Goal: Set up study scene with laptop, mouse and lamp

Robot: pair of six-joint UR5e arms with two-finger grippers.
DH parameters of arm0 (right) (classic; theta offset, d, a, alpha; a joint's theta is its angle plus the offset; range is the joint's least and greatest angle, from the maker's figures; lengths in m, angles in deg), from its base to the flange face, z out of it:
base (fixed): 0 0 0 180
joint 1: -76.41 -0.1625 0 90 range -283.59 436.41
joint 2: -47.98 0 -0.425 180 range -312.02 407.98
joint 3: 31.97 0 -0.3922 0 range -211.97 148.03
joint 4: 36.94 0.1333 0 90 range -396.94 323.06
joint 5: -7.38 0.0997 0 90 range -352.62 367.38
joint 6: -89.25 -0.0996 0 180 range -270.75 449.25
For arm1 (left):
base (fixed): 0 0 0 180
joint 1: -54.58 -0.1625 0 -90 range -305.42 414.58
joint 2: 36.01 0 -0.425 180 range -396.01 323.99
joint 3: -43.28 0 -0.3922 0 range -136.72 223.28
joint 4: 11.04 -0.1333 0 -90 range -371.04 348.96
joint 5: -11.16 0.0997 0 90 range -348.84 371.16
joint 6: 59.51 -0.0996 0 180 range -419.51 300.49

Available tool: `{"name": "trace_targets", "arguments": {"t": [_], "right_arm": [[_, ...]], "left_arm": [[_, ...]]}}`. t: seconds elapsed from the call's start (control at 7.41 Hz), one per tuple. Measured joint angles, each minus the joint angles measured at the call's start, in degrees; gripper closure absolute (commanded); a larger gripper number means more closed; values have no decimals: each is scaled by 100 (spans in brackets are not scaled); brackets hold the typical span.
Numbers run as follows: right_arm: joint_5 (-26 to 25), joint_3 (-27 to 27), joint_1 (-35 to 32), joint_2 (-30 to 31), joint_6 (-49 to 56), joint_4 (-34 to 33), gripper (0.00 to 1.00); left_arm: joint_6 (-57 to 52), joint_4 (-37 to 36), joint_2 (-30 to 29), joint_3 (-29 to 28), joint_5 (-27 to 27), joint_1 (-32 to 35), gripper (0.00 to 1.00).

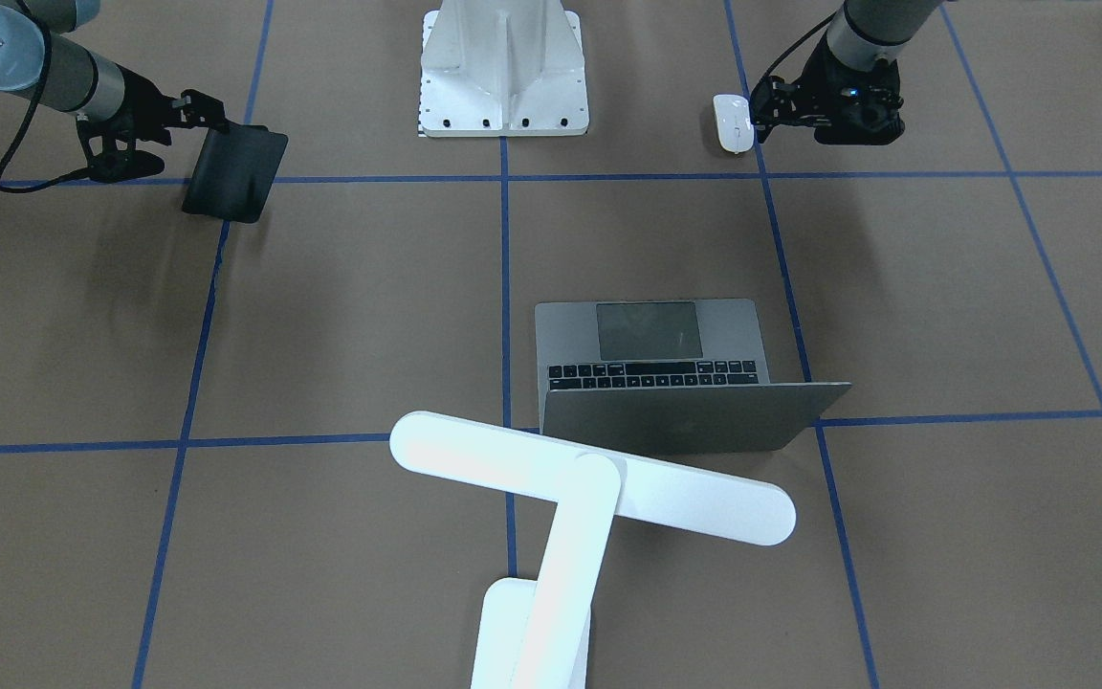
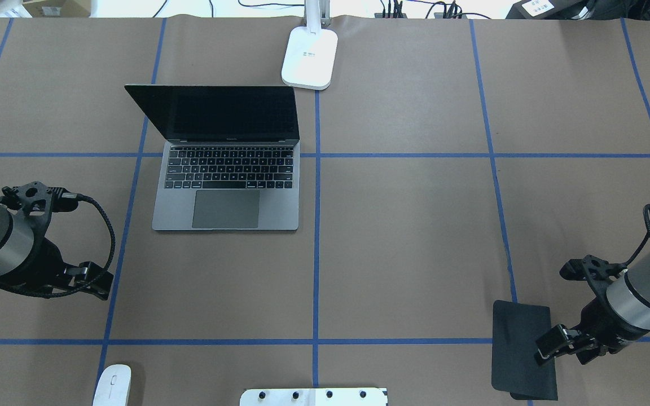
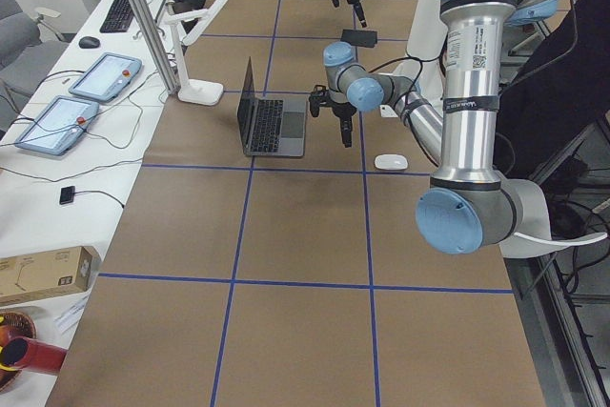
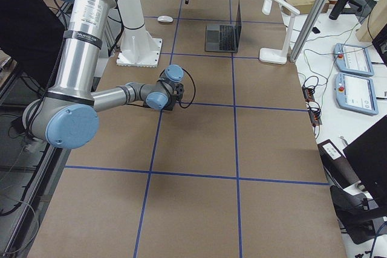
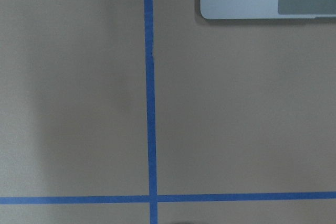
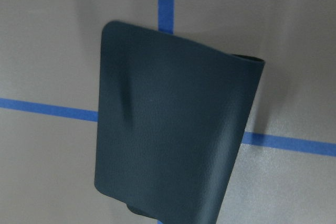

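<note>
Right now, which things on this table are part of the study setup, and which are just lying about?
Part of the job:
- open space-grey metal laptop
- small white glossy oval mouse
- tall white desk lamp

Apparently not part of it:
- black flat mouse pad, lying on the table below the right gripper
- white bolted robot pedestal

overhead, front, both share laptop (image 2: 226,169)

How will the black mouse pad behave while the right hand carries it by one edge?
Probably floppy: lying on the table, the mouse pad already shows a bulge and a curled edge in the right wrist view. It looks thin and light, so it may sag or swing, and could land creased on the table.
</note>
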Motion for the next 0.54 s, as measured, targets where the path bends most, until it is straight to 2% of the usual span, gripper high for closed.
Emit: {"name": "trace_targets", "arguments": {"t": [0.4,0.54], "right_arm": [[18,-237,-176,-233,0,-4,5],[22,-333,-241,-379,0,-4,11]], "left_arm": [[-26,-1,8,-1,0,-12,1],[-36,-3,7,-2,0,-12,1]]}}
